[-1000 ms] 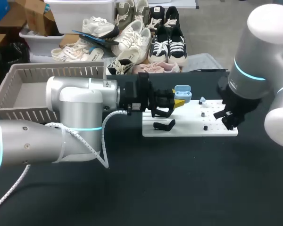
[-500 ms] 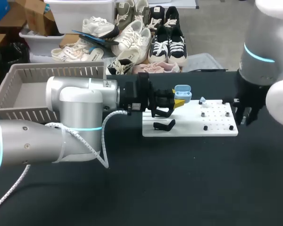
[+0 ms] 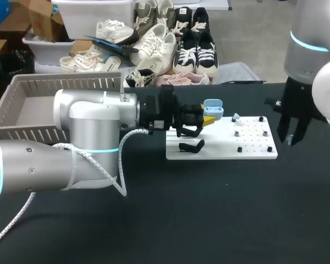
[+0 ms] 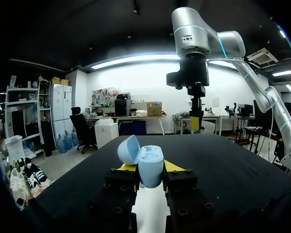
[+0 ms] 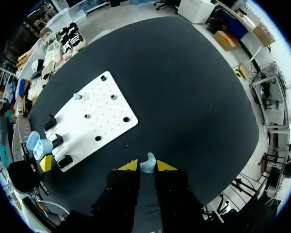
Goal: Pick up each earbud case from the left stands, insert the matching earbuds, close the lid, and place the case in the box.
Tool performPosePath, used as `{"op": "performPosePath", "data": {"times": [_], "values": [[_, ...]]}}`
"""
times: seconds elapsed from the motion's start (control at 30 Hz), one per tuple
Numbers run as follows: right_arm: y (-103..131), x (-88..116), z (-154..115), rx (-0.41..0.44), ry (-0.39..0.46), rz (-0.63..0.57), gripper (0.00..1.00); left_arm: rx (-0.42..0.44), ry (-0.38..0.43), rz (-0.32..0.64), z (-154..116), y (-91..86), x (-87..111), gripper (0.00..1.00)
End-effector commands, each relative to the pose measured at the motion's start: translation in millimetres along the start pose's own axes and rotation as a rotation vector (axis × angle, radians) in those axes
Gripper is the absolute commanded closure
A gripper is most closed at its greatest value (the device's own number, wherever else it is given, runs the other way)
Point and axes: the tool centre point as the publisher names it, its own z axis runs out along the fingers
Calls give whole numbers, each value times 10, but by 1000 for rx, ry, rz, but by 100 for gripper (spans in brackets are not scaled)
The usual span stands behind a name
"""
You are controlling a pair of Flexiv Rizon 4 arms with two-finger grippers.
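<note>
The left gripper clamps the open blue earbud case over the white board's left end while the right gripper, right of the board, pinches 1 pale earbud, apparently leaving insertion, lid-closing and the far-left basket to come.

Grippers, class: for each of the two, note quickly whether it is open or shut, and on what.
Left gripper: shut on the open blue earbud case.
Right gripper: shut on a pale blue earbud.
</note>
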Motion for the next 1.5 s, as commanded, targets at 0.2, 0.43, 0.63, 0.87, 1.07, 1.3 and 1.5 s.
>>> {"op": "performPosePath", "data": {"times": [0.2,0.43,0.63,0.87,1.07,1.3,1.5], "values": [[197,119,-308,36,-14,146,100,-4,-2,2,-5,-13,5,100],[433,175,-535,44,-30,221,100,-4,-2,2,-5,-13,5,100],[696,174,-712,27,-44,251,100,-4,-2,2,-5,-13,5,100],[1090,112,-812,2,-76,222,100,-4,-2,2,-5,-13,5,100],[1379,55,-834,-4,-77,186,100,-4,-2,2,-5,-13,5,100],[1623,50,-788,-15,-84,127,100,-4,-2,2,-5,-13,5,100],[1723,23,-689,-17,-74,97,100,-4,-2,2,-5,-13,5,100]]}}
